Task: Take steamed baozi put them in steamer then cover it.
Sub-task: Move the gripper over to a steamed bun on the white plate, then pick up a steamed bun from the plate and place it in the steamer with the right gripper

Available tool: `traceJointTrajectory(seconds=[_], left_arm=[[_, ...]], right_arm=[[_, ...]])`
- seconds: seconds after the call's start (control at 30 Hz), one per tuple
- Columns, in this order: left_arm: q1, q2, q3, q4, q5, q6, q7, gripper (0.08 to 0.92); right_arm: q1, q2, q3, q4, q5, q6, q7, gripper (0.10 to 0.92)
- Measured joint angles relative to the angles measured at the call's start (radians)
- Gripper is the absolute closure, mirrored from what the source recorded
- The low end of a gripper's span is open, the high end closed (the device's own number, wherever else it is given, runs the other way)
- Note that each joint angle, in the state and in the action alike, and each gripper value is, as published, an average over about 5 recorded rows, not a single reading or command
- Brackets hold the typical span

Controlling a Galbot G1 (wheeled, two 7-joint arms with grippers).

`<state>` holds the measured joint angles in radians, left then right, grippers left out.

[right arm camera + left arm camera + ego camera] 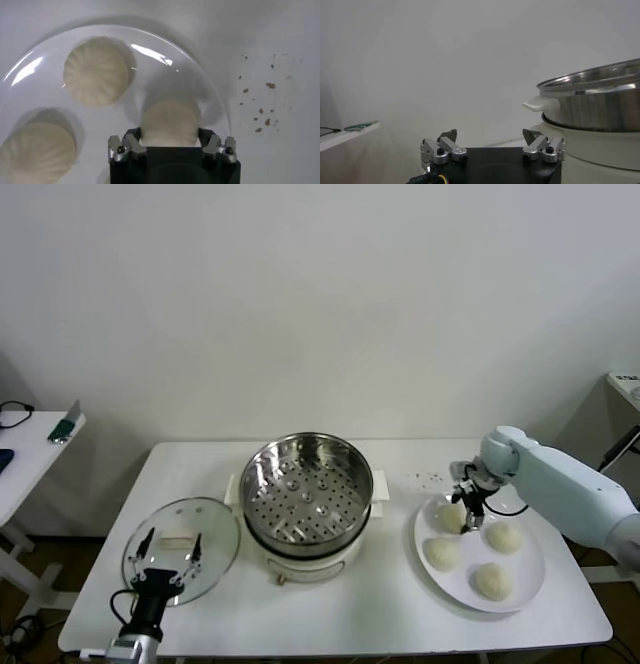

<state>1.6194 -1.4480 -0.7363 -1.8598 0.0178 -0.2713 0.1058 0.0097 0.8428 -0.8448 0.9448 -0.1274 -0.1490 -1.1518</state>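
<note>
Four cream-white baozi lie on a white plate at the right. My right gripper is down over the far-left baozi. In the right wrist view the right gripper is open, with one finger on each side of this baozi, which rests on the plate. Two other baozi lie beside it. The steamer stands empty at the table's middle and also shows in the left wrist view. The glass cover lies flat at the left. My left gripper waits open over it.
Dark crumbs lie on the table between the steamer and the plate. A side table with a small green object stands at the far left. The white pot base has handles at both sides.
</note>
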Motion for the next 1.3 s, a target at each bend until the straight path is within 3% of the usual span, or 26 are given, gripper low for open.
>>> traceJointTrajectory(seconds=[0.3, 0.63, 0.97, 1.3], left_arm=[[0.008, 0.000, 0.001, -0.007, 0.002, -0.002, 0.000, 0.177], [0.024, -0.002, 0.009, -0.014, 0.007, -0.004, 0.000, 0.177], [0.048, -0.006, 0.029, -0.021, 0.013, -0.005, 0.001, 0.177], [0.064, 0.000, 0.033, -0.030, 0.014, -0.002, 0.006, 0.177]], right_arm=[[0.091, -0.024, -0.060, 0.044, 0.047, 0.040, -0.021, 0.321], [0.403, 0.010, -0.284, 0.147, 0.138, 0.183, -0.072, 0.321], [0.657, 0.160, -0.397, 0.239, 0.123, 0.383, -0.116, 0.317], [0.678, 0.372, -0.372, 0.248, -0.020, 0.544, -0.116, 0.313]])
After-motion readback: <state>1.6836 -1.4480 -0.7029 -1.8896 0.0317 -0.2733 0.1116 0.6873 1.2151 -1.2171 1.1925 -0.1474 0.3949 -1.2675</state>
